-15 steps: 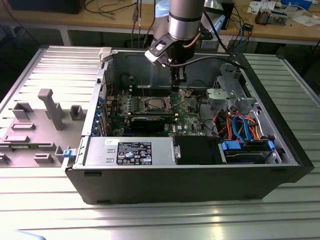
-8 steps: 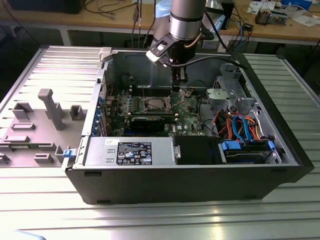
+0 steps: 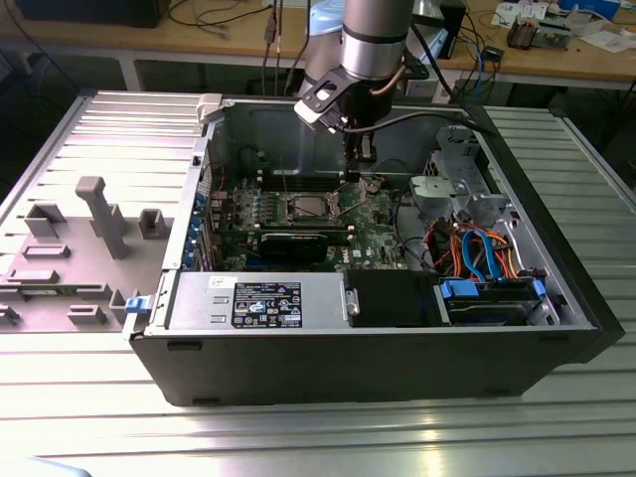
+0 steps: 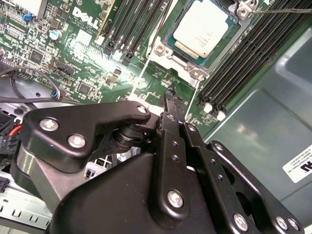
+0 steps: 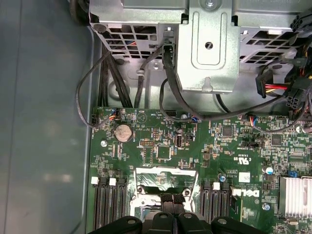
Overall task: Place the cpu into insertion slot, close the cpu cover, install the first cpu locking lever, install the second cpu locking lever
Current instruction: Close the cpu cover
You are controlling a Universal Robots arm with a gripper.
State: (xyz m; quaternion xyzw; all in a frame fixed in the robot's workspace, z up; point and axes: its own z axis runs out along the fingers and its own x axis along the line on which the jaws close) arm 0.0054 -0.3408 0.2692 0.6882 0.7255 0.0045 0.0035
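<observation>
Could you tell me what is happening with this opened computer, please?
A single robot arm is reaching into the open black computer case lying on the ribbed metal table. Its black gripper hovers just above the green motherboard, close to the square metal-rimmed insertion slot. The small flat square silver-grey cpu already sits in that slot.
</observation>
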